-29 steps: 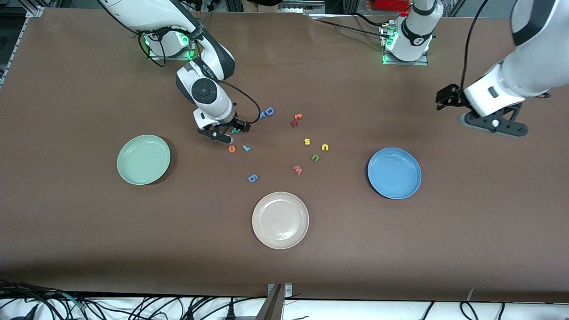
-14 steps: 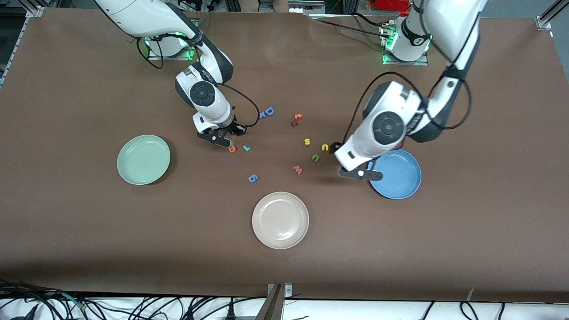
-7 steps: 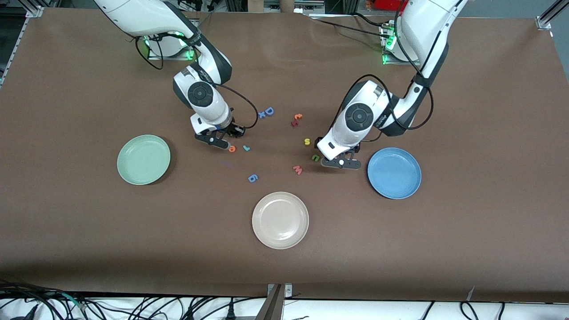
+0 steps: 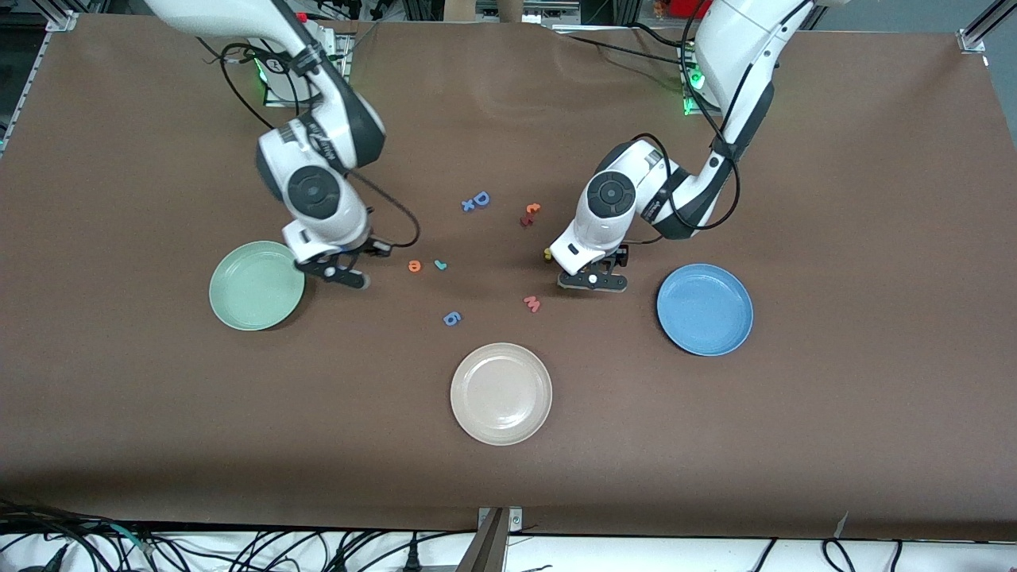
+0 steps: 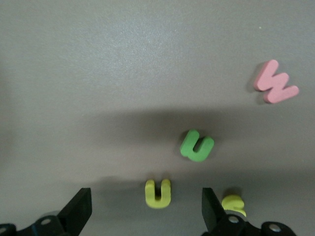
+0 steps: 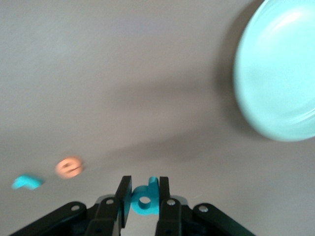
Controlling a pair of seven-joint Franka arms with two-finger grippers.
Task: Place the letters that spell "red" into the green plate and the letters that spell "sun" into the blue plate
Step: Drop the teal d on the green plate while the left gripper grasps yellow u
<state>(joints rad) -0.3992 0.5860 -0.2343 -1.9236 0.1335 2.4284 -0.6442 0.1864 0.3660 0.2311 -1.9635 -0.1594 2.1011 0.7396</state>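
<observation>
The right gripper has its fingers pinched tight on the teal d and hangs over bare tabletop just beside the rim of the green plate, on the side toward the middle of the table. That plate sits toward the right arm's end of the table, well in from every edge, with open brown surface all round it.

The orange e and the teal r lie side by side on the table a little way from that gripper, toward the centre, apart from each other.

The left gripper hangs low over the sun letters with its fingers spread wide and nothing between them. In the left wrist view the yellow u lies in the gap between the two fingers, the green n a little past it, and the yellow s sits right by one fingertip, partly hidden. The pink w lies clear of them, nearer the front camera.

The blue plate is toward the left arm's end of the table, near that gripper, with bare table between them. The beige plate sits nearest the front edge, in the middle. The blue D and the orange and red pair lie closer to the arm bases. The blue g rests between the e and the beige plate.
</observation>
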